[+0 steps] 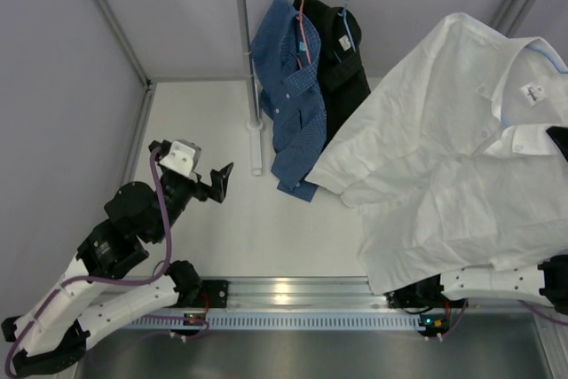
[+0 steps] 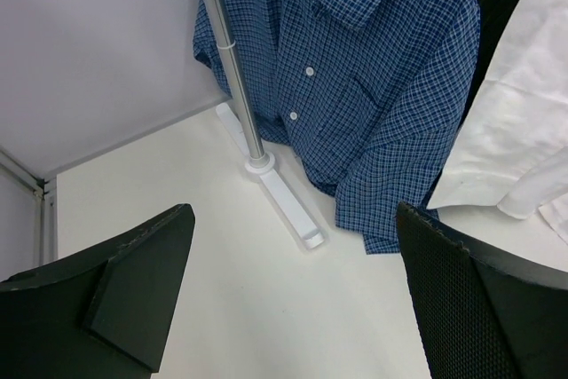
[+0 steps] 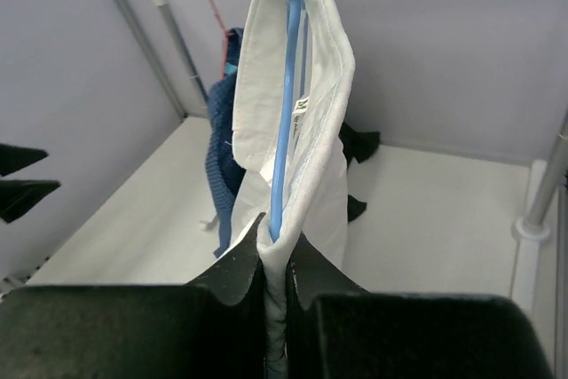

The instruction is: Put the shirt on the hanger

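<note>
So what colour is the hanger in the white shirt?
Light blue; the hanger shows best from the right wrist.

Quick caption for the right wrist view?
Right gripper pinches white shirt and light-blue hanger together, wire inside the collar.

The white shirt [image 1: 444,157] hangs lifted over the right side of the tabletop, spread wide and creased. Its collar is toward the far right corner and its hem droops toward the near edge. One cuffed sleeve end reaches toward the middle of the table. A small label shows at the collar. The light-blue wire hanger [image 3: 286,86] stands upright and edge-on inside the collar, with the fabric folded around it. The right gripper [image 3: 275,250] pinches cloth and wire together.
</note>
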Controlling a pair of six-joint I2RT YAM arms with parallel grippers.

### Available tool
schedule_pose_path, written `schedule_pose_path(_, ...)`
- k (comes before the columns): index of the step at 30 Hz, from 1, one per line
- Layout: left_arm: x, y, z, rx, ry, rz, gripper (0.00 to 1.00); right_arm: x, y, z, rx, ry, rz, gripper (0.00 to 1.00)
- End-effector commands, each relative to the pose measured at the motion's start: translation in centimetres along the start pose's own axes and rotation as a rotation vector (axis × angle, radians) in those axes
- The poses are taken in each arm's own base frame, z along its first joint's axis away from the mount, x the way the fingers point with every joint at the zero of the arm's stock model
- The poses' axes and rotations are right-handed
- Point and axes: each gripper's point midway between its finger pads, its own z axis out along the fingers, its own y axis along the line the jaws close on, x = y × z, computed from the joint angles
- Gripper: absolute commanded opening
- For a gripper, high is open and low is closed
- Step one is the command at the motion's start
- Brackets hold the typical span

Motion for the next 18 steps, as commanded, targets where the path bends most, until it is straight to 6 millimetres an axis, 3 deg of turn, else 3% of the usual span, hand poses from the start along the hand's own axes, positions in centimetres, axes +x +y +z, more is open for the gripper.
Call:
schedule_pose_path(1, -0.2, 0.2, 0.4, -0.023, -0.021, -0.024, 0.98, 3.4, -2.4, 1.3, 0.255, 0.126, -0.097, 0.0)
schedule_pose_path(8, 0.4, -0.2, 0.7, -0.014, -0.004, -0.021, 0.98, 7.1, -2.3, 3.5, 0.443, 0.189, -0.162, 0.0)
schedule_pose_path(16, 1.1, -0.8, 1.0, 0.002, 0.008, -0.026, 0.98, 14.2, 1.4, 7.2, 0.444, 0.291, -0.218, 0.0)
schedule_pose_path(17, 1.2, -1.0, 1.2, 0.008, 0.014, -0.026, 0.98, 16.3, 2.3, 8.0, 0.425, 0.327, -0.262, 0.0)
schedule_pose_path(18, 1.2, -1.1, 1.3, 0.012, 0.015, -0.029, 0.98, 16.8, 3.0, 8.8, 0.427, 0.316, -0.252, 0.0)
